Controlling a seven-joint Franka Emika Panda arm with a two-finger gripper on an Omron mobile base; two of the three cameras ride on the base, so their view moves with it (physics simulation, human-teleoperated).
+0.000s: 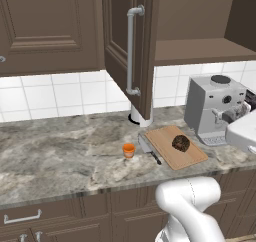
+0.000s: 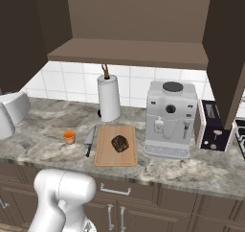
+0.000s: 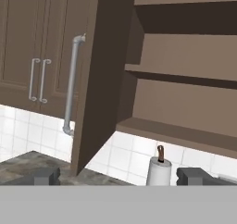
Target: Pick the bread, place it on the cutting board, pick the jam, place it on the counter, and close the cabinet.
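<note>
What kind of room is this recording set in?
A home kitchen, simulated: a stone counter under dark wall cabinets, a coffee machine, and a cutting board holding a loaf of bread.

The counter (image 2: 52, 116) is a long grey-brown marbled stone top under the white tiles; on it lies the cutting board (image 2: 104, 153), and the bread (image 2: 119, 143) sits on the board; just left of the board lies a knife (image 2: 89, 140), blade toward the wall; further left stands the jam (image 2: 70, 137); behind stands a paper towel roll (image 2: 109, 98); right of the board stands a coffee machine (image 2: 171, 119), then what seems to be a toaster (image 2: 213, 125).
</note>
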